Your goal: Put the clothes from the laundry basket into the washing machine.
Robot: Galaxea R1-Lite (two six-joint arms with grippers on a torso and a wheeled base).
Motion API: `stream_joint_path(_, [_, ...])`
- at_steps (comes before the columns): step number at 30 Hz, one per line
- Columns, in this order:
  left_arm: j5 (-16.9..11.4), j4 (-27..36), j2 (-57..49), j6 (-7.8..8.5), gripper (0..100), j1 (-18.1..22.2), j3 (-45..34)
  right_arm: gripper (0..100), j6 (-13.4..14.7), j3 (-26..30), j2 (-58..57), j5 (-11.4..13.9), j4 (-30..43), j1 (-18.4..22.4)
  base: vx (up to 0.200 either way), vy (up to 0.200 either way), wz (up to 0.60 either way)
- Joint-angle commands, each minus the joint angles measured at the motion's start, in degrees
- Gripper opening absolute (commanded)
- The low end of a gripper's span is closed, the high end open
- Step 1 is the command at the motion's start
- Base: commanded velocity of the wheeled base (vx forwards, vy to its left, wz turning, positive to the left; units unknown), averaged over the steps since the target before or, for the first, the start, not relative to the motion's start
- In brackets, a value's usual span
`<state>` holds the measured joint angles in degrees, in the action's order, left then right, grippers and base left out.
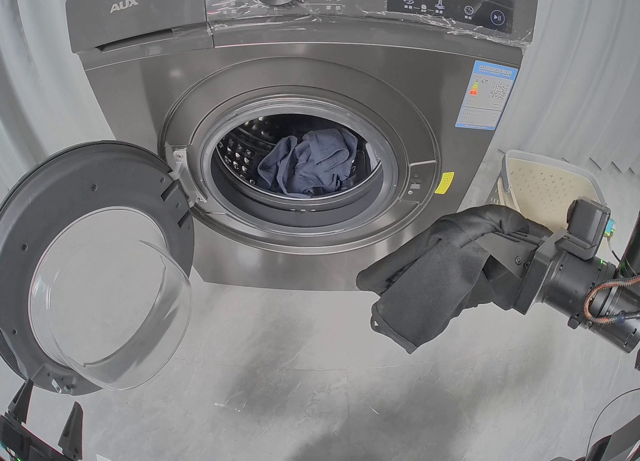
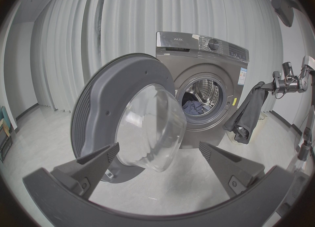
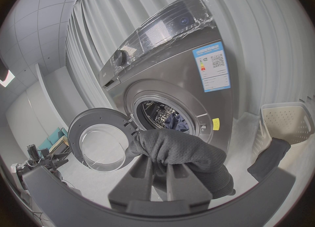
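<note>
Jaws: right gripper (image 3: 160, 167) clenching black garment (image 1: 433, 276), left gripper (image 2: 158, 145) gaping.
Handling: soft, light; bunched fold gripping best.
Drum (image 1: 300, 162): 10 o'clock of garment.

Washing machine (image 1: 133, 102): a pale lettered mark is sitting on the drawer front (image 1: 137, 6), at eleven o'clock from the porthole (image 1: 300, 162). White icons are showing on the dark control panel (image 1: 453, 6), at one o'clock. A blue-edged label (image 1: 487, 96) with coloured bars and a square code is sticking at two o'clock, print too small to read. A yellow sticker (image 1: 444, 182) is sitting at three o'clock, illegible
</note>
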<state>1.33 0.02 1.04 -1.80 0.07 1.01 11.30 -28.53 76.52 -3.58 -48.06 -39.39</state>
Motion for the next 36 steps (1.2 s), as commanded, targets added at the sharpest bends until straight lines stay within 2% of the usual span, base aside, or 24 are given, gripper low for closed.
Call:
stream_joint_path(1, [0.08, 0.06, -1.04, 0.93, 100, 0.19, -1.01, 0, -0.40, 0.23, 0.38, 0.07, -0.11, -1.13, 0.000, 0.000, 0.00])
stream_joint_path(4, [0.08, 0.15, -1.04, 1.19, 100, 0.19, -1.01, 0, -0.84, 0.23, 1.44, 0.07, -0.11, -1.57, 0.000, 0.000, 0.00])
stream_joint_path(11, [-0.01, 0.15, -0.95, 0.93, 100, 0.10, -1.01, 0, 0.21, -3.38, 4.51, -0.11, -0.28, -4.91, 0.000, 0.000, 0.00])
stream_joint_path(14, [-0.01, 0.06, -1.04, 1.10, 100, 0.19, -1.01, 0, 1.71, -6.72, 8.21, -0.37, -0.28, -6.40, 0.000, 0.000, 0.00])
stream_joint_path(17, [-0.10, -0.20, -1.04, 2.07, 100, 0.28, -1.01, 0, 2.76, -8.30, 10.05, -0.99, -0.81, -7.90, 0.000, 0.000, 0.00])
stream_joint_path(18, [-0.45, -3.10, -1.04, 0.84, 100, 0.19, 0.92, 0, 2.94, -9.27, 11.55, -1.07, -2.75, -8.42, 0.000, 0.000, 0.00])
stream_joint_path(19, [-1.33, -5.30, -0.77, 0.13, 100, 0.10, 3.47, 0, 2.94, -9.62, 12.42, -1.25, -3.98, -8.69, 0.000, 0.000, 0.00])
stream_joint_path(21, [-6.60, -6.88, 1.86, -1.45, 100, -0.60, 9.36, 0, 2.76, -10.59, 14.80, -1.95, -6.35, -8.78, 0.000, 0.000, 0.00])
stream_joint_path(22, [-7.48, -6.79, 2.48, -1.54, 100, -0.69, 9.97, 0, 2.67, -10.76, 15.06, -2.13, -6.61, -8.78, 0.000, 0.000, 0.00])
stream_joint_path(23, [-11.44, -5.30, 5.64, -1.54, 100, -1.04, 11.64, 0, 2.67, -11.82, 16.91, -3.10, -8.02, -8.86, 0.000, 0.000, 0.00])
stream_joint_path(24, [-12.05, -4.95, 6.35, -1.54, 100, -1.13, 11.82, 0, 2.67, -12.08, 17.35, -3.18, -8.19, -8.86, 0.000, 0.000, 0.00])
stream_joint_path(25, [-15.39, -4.51, 10.92, -1.27, 100, -1.04, 11.91, 0, 2.67, -13.40, 19.28, -3.71, -9.51, -9.30, 0.000, 0.000, 0.00])
stream_joint_path(26, [-15.39, -4.51, 10.92, -1.27, 100, -1.04, 11.91, 0, 2.67, -13.40, 19.28, -3.71, -9.51, -9.30, 0.000, 0.000, 0.00])
stream_joint_path(27, [-18.56, -5.74, 17.42, 0.05, 100, -0.86, 11.73, 0, 2.67, -14.98, 20.86, -4.41, -11.62, -9.57, 0.000, 0.000, 0.00])
stream_joint_path(28, [-19.35, -6.26, 18.91, 0.66, 100, -0.86, 11.64, 0, 2.59, -15.51, 21.21, -4.59, -12.15, -9.57, 0.000, 0.000, 0.00])
stream_joint_path(30, [-22.77, -9.87, 24.98, 2.86, 100, -1.22, 11.47, 0, 2.67, -17.62, 22.44, -5.29, -13.47, -9.57, 0.000, 0.000, 0.00])
stream_joint_path(32, [-24.62, -13.65, 30.43, 3.83, 100, -1.13, 11.47, 0, 2.76, -19.37, 22.80, -5.47, -13.73, -9.39, 0.000, 0.000, 0.00])
stream_joint_path(34, [-25.06, -14.70, 31.83, 4.18, 100, -1.22, 11.38, 0, 2.76, -19.81, 22.97, -5.47, -13.82, -9.39, 0.000, 0.000, 0.00])
stream_joint_path(35, [-26.55, -18.13, 36.84, 5.32, 100, -2.45, 11.47, 0, 2.76, -20.87, 23.67, -5.47, -13.82, -9.30, 0.000, 0.000, 0.00])
stream_joint_path(36, [-26.64, -18.31, 37.46, 5.32, 100, -2.71, 11.47, 0, 2.85, -20.96, 23.76, -5.47, -13.82, -9.39, 0.000, 0.000, 0.00])
